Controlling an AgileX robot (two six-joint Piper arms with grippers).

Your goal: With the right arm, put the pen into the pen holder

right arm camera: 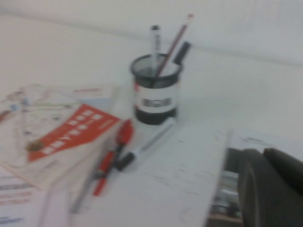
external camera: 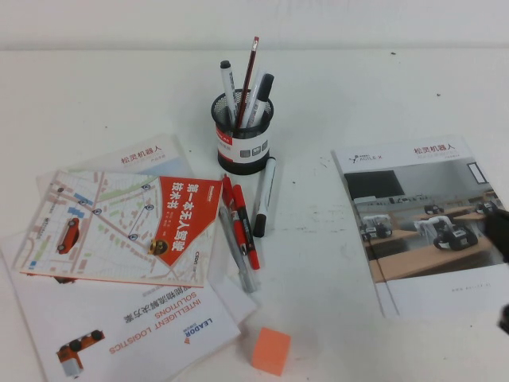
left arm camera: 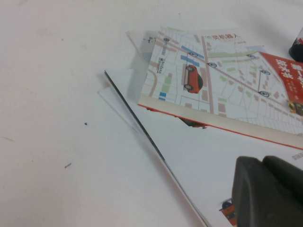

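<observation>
The pen, a thin dark red stick with a light end, stands tilted inside the pen holder, a black mesh cup with a white label band, at the back middle of the table. Two other markers stand in the cup with it. Both also show in the right wrist view: the pen and the pen holder. My right gripper is shut and empty, high over the brochure, well to the right of the cup; it shows at the right edge of the high view. My left gripper is shut and empty short of the booklets.
Two thick red pens and a grey marker with a black cap lie in front of the cup. An orange cube sits near the front. A brochure lies right; a map booklet and other booklets lie left.
</observation>
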